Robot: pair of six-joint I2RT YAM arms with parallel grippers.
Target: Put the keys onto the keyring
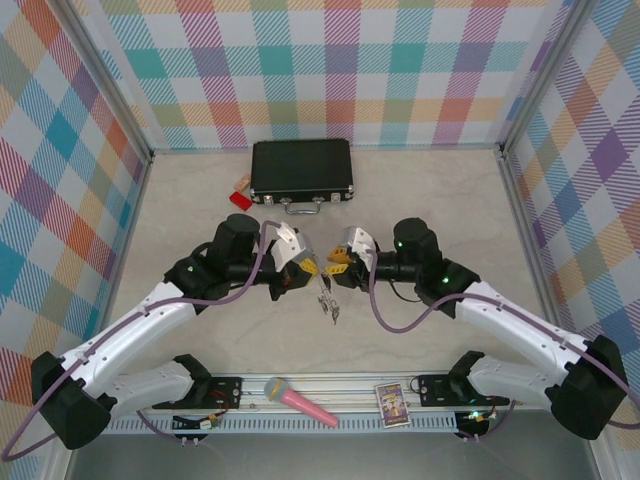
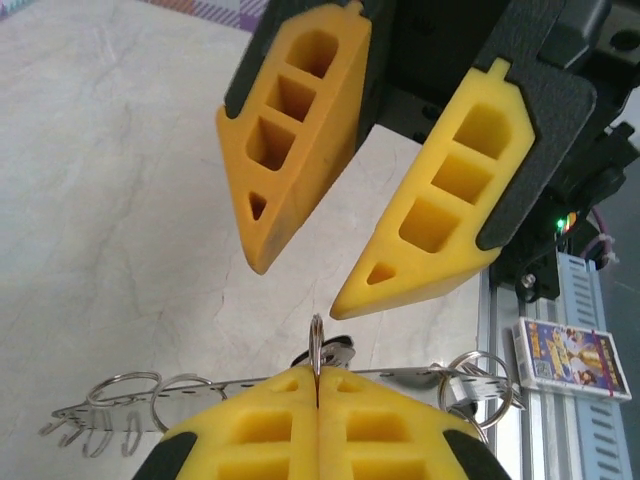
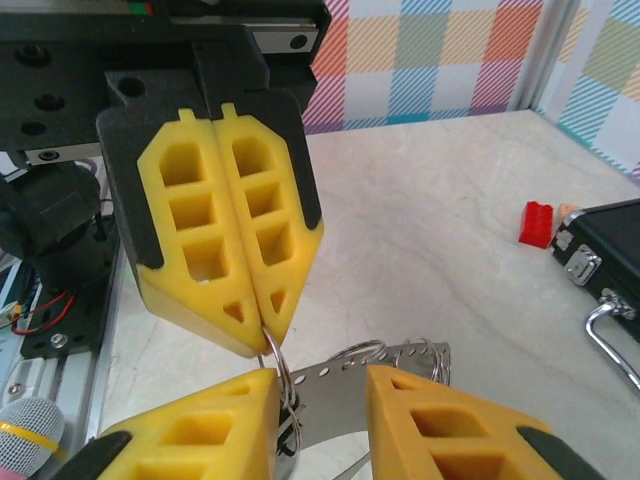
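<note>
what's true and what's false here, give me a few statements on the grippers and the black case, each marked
1. The left gripper has its jaws shut on the keyring. True.
2. The right gripper has its jaws shut. False: they are open.
3. The black case lies open. False: its lid is closed.
4. In the top view, a red block lies just left of the black case. True.

We see white arm links (image 1: 130, 335) with black joints, bases at seven and five o'clock, purple cables (image 1: 260, 258) looping along. The left gripper (image 1: 306, 268) and right gripper (image 1: 337, 266) wear yellow wedge fingers (image 2: 295, 120) with windowed cut-outs, black-backed.
</note>
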